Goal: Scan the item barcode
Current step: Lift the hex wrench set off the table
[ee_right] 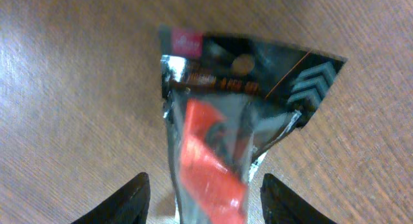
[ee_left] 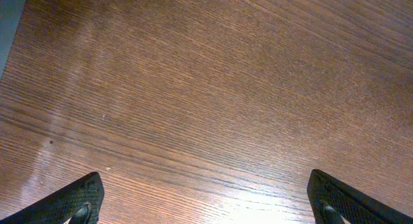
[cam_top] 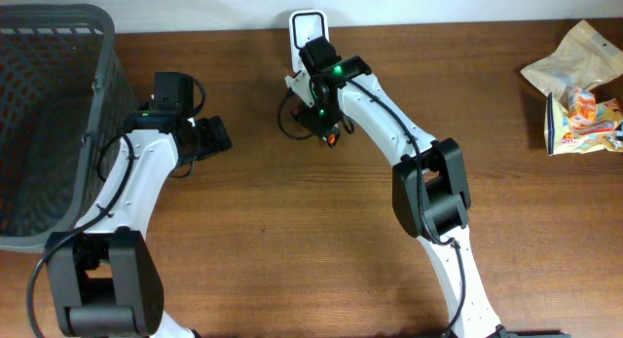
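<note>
Honestly, that glossy packet (ee_right: 226, 108) looks light, crinkly and slippery; right hand (ee_right: 205, 182) straddles it, fingers (ee_right: 139, 201) apart, so I'd pinch its flat middle.

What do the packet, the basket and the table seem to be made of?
Packet: glossy black plastic film, by its glare and creases.
Basket: dark grey mesh, probably plastic.
Table: wood or wood-look laminate, with visible grain, faint sheen.

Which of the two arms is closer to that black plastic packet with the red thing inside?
Right. The right gripper straddles the black plastic packet; the left gripper hangs over bare table, well aside.
</note>
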You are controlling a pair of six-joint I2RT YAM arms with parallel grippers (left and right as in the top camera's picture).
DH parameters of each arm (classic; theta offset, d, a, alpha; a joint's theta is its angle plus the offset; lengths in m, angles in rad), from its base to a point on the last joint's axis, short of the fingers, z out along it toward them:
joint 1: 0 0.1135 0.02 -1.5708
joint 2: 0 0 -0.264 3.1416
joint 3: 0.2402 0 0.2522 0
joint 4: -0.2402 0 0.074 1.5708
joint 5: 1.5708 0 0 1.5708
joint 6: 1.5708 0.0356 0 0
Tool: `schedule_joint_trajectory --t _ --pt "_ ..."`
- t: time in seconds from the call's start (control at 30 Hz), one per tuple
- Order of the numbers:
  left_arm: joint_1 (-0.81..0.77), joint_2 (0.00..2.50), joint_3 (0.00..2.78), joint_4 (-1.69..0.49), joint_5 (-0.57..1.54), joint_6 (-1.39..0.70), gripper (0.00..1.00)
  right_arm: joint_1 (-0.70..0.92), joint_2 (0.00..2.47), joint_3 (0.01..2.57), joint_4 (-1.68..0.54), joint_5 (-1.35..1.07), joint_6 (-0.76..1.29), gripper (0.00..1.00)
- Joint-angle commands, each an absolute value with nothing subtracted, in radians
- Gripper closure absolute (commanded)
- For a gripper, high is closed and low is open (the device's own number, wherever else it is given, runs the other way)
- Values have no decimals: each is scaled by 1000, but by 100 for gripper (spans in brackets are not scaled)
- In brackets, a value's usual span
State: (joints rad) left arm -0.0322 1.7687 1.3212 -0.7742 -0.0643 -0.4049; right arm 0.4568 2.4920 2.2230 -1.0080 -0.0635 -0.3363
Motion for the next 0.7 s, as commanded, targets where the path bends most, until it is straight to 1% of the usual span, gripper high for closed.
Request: schedule_joint_trajectory --t 0.0,0.03,0.3,0.47,0.53,0.57,0.67 --pt "-31 1748 1332 -772 -76 -411 1 456 2477 2225 -984 -75 -224 50" --pt "-31 1748 1332 -772 -76 -411 1 456 2494 2224 -995 -65 -214 53" --pt "-31 1748 1332 -772 -76 -411 1 456 2526 2208 -1033 -11 -174 52" --pt "-31 1748 1332 -772 -76 -411 1 456 2526 2165 -1005 -14 -171 53" --pt "-31 1748 1332 -772 -76 -411 1 456 2526 2151 -983 -15 -136 53" --pt "-31 1748 1332 -772 -76 -411 1 456 2526 2152 -979 -14 -137 57" --pt "-31 1748 1332 -772 -76 -411 1 456 2525 2157 -975 -10 -125 73"
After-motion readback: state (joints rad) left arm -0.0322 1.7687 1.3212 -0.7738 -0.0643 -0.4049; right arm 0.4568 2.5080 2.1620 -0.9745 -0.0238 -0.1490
